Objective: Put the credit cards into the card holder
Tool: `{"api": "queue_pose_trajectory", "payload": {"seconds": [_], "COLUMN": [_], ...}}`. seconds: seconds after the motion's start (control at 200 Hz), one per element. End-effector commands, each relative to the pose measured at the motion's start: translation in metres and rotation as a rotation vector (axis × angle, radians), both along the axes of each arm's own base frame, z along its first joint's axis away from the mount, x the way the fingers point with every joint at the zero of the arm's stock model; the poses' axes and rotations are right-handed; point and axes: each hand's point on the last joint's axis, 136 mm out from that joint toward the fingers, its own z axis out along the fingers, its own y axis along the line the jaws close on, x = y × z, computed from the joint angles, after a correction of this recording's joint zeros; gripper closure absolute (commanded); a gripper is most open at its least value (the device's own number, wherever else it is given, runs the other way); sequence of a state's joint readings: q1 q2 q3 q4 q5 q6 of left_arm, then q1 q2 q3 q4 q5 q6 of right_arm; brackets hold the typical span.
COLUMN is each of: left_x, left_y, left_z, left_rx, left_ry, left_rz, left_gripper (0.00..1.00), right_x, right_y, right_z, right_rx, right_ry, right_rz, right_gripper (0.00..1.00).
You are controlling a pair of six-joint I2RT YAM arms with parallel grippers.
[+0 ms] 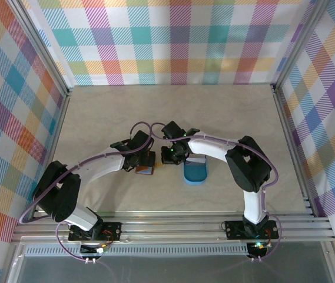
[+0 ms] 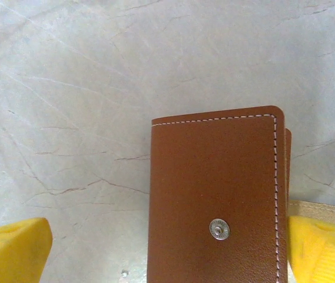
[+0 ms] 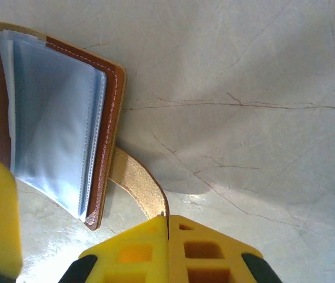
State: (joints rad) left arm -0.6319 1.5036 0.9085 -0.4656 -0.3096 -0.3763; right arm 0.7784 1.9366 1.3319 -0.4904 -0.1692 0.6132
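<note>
— Arm pose?
— Your left arm (image 1: pixel 99 166) and right arm (image 1: pixel 214 147) both bend inward, and the wrists meet mid-worktop (image 1: pixel 232 112).
— Pincers?
— Your left pincer (image 2: pixel 167 242) is spread wide, fingers either side of the card holder (image 2: pixel 217 188), gripping nothing. Your right pincer (image 3: pixel 167 236) is clamped on its tan tab (image 3: pixel 138 183).
— Holder?
— Part-open, clear sleeves (image 3: pixel 55 130) showing, just left of the blue tray (image 1: pixel 195 173).

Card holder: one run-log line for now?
card holder partly open, plastic sleeves showing | right gripper shut on snap tab | left gripper open, astride it
</note>
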Motion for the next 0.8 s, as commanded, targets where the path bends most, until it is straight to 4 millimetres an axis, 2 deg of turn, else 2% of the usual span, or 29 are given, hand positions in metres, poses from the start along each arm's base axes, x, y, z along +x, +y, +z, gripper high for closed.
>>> {"api": "queue_pose_trajectory", "payload": {"seconds": [0.0,0.255,0.53,0.65,0.795], "left_x": [-0.001,-0.002,0.0,0.0,0.001], "left_y": [0.016,0.036,0.055,0.064,0.074], "left_z": [0.007,0.018,0.021,0.016,0.0], "left_rx": [0.059,0.145,0.2,0.207,0.227], "left_ry": [0.004,-0.012,-0.002,0.011,0.043], "left_rz": [0.021,0.048,0.089,0.111,0.134], "left_gripper": [0.0,0.0,0.0,0.01,0.01], "right_x": [0.001,0.001,0.003,0.005,0.006], "right_y": [0.001,0.0,0.0,-0.003,-0.007], "right_z": [0.003,0.002,0.004,0.004,0.005], "right_rx": [0.003,-0.004,-0.006,-0.024,-0.053], "right_ry": [0.007,0.006,0.0,-0.012,-0.032], "right_rz": [-0.001,-0.001,-0.002,0.001,0.018], "right_gripper": [1.0,1.0,1.0,1.0,1.0]}}
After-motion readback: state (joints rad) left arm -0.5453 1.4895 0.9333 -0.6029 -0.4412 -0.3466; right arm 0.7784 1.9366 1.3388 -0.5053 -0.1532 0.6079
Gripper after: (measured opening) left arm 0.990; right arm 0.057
